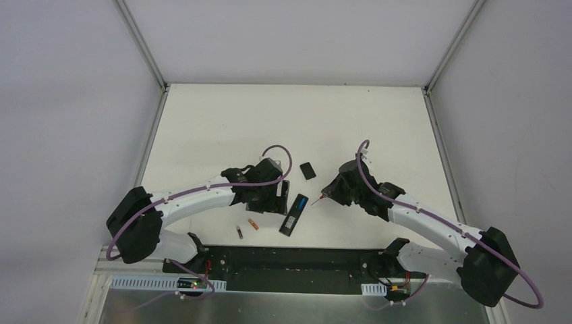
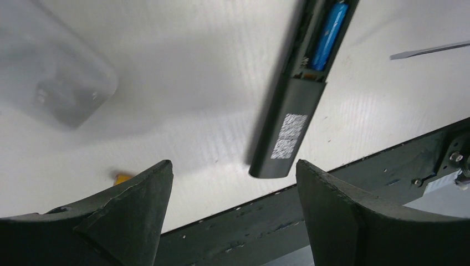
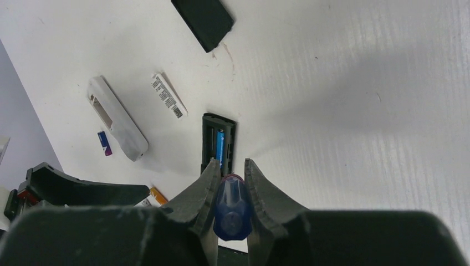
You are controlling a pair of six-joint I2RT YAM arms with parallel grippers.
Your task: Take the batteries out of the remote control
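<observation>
The black remote [image 1: 293,216] lies face down near the front edge with its compartment open and a blue battery [image 1: 301,202] in it. It also shows in the left wrist view [image 2: 291,111] with the blue cell [image 2: 328,36], and in the right wrist view [image 3: 219,138]. An orange battery [image 1: 253,224] and a dark battery [image 1: 239,232] lie loose left of it. My left gripper [image 2: 233,166] is open and empty, just left of the remote. My right gripper [image 3: 230,166] is shut on the blue-handled screwdriver [image 3: 233,208], whose tip [image 1: 317,200] sits by the remote's open end.
A white remote [image 3: 117,118], a white labelled cover [image 3: 167,95] and a small blue-purple cell [image 3: 104,143] lie left of the black remote. A black cover [image 1: 308,170] lies behind it. The dark base rail [image 1: 297,260] runs along the front edge.
</observation>
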